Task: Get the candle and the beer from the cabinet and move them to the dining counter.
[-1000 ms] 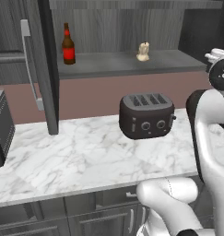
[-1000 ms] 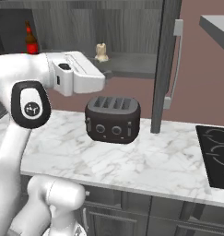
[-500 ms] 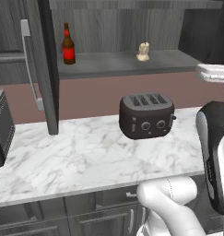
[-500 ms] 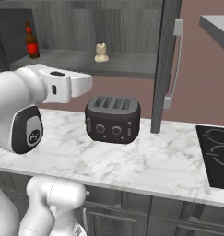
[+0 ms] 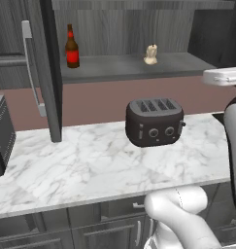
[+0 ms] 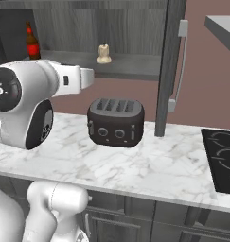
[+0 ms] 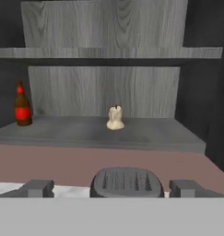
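Candle and beer both on the open cabinet's lower shelf, jaws spread wide and holding nothing

Candle is stubby, cream, with a lumpy wider base, upright near mid-shelf; beer is a slim dark brown bottle with red label and red neck band, upright at the shelf's left end, well apart from the candle. Cabinet is dark grey wood-grain, doors swung open, long silver bar handle on each; an upper shelf crosses above, its contents not visible. Gripper faces the shelf from in front, fingertips low in the hand view, apart from both items. Black four-slot toaster sits on the marble table below the cabinet; its body is hidden below the top in the hand view. Cooktop is cropped at the right edge
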You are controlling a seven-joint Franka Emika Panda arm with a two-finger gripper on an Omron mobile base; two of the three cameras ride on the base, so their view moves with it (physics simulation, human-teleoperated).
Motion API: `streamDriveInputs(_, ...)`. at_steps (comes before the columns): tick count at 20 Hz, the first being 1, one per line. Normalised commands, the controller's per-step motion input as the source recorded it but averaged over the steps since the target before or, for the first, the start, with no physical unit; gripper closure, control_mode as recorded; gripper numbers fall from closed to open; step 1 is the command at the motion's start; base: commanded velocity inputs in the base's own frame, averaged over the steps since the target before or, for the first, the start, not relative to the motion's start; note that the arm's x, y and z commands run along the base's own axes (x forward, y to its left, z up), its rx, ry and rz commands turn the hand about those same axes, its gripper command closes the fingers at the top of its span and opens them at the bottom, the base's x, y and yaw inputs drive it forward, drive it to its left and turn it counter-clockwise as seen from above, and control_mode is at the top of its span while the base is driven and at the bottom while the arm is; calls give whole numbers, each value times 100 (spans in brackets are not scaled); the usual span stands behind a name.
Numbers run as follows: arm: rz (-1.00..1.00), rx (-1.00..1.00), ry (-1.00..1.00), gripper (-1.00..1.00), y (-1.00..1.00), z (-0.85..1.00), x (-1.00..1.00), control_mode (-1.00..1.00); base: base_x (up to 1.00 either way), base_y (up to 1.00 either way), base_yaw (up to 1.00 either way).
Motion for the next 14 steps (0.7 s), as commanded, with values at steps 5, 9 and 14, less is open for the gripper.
streamDriveInputs(5, 0, 0, 2, -100, 53, 0, 28, -100, 0, 0, 0)
streamDriveInputs(9, 0, 0, 3, -100, 38, 0, 35, -100, 0, 0, 0)
streamDriveInputs(14, 0, 0, 0, -100, 5, 0, 48, -100, 0, 0, 0)
